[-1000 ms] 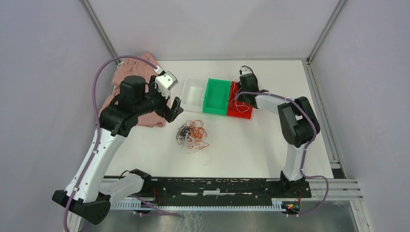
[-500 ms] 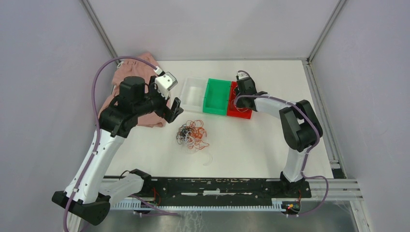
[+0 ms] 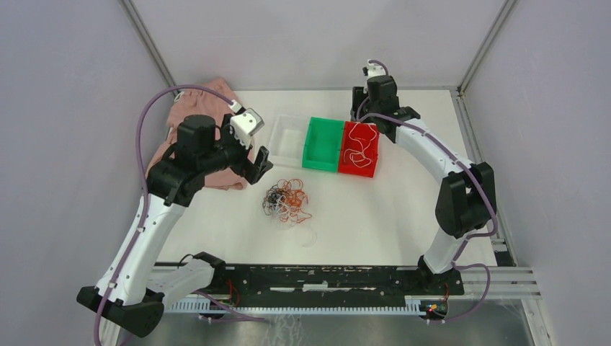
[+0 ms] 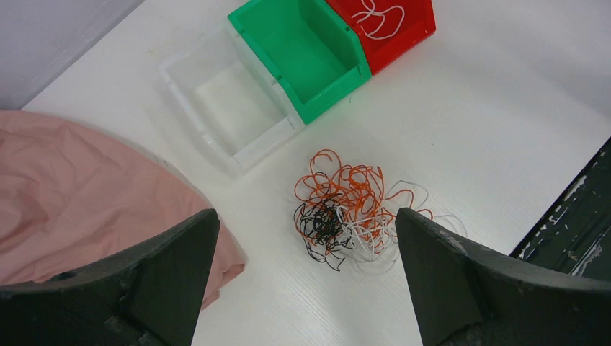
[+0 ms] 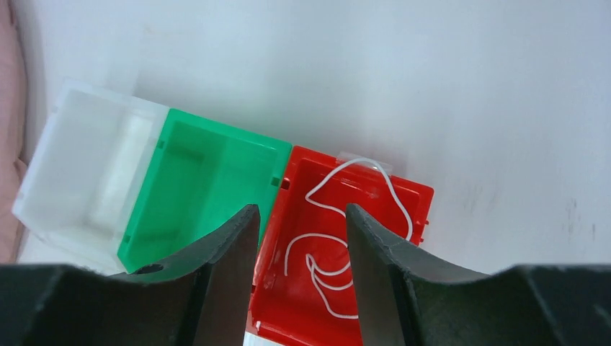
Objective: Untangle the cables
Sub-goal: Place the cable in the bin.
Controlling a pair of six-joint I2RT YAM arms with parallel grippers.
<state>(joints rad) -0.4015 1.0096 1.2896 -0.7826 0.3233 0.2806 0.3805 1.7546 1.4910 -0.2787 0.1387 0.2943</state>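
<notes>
From above, the right gripper (image 5: 299, 216) had its fingers hidden under its own wrist at the upper centre. Only the right wrist view showed them, parted, their dark bulk covering the lower right part of the red bin (image 5: 421, 198). The left arm lay across part of the pink cloth (image 3: 180, 115) at the upper left. The left gripper (image 4: 306, 215) was cut off by the bottom edge of the left wrist view, its fingers spread wide with the tangle of cables (image 4: 346, 216) seen between them. A pale curl (image 3: 310, 236) just below that tangle was too faint to tell whether it joined the clump.

Three bins stood in a row touching one another: clear bin (image 3: 288, 140), green bin (image 3: 322, 144), then red. A looping white cable (image 3: 358, 149) lay in the red one. The orange, black and white tangle lay on the table (image 3: 403, 216) at centre frame — near the bins, apart from them.
</notes>
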